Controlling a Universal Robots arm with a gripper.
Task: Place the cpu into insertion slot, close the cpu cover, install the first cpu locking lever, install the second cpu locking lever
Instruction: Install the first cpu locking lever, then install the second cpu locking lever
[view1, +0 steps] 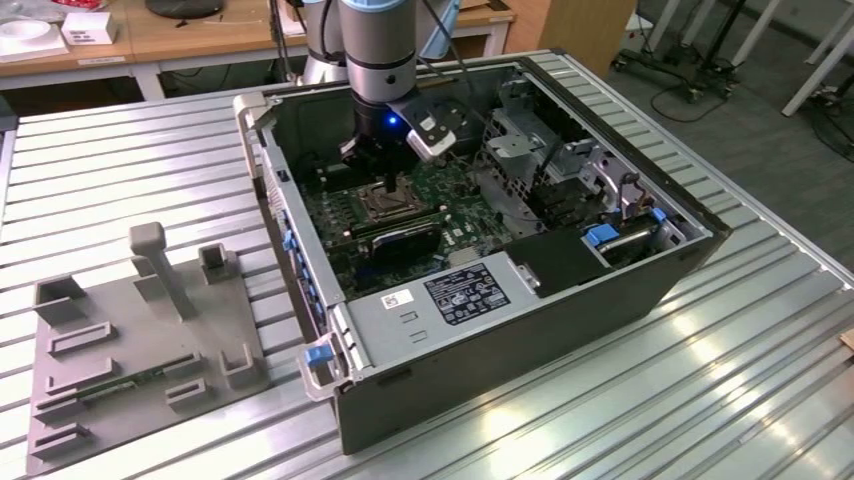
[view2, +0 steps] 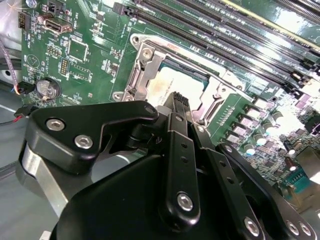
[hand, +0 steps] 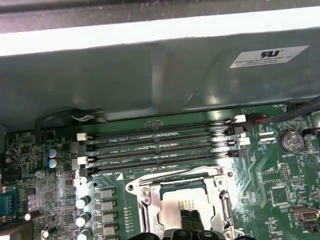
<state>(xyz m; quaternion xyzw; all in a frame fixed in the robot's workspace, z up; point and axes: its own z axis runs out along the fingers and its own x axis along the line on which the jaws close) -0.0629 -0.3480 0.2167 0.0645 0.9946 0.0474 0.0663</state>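
Inside the open computer case, my gripper hangs straight over the insertion slot on the green motherboard. The pale cpu lies in the slot. The silver cpu cover lies flat around it, framing it through its window. Both wrist views show my black fingertips pressed together, with nothing between them, at or just above the cpu's face. I cannot tell how the locking levers stand.
Long black memory slots run beside the socket, toward the case's grey side wall. A round coin battery and capacitors sit nearby on the board. Outside the case, a grey fixture plate with holders lies on the ribbed metal table.
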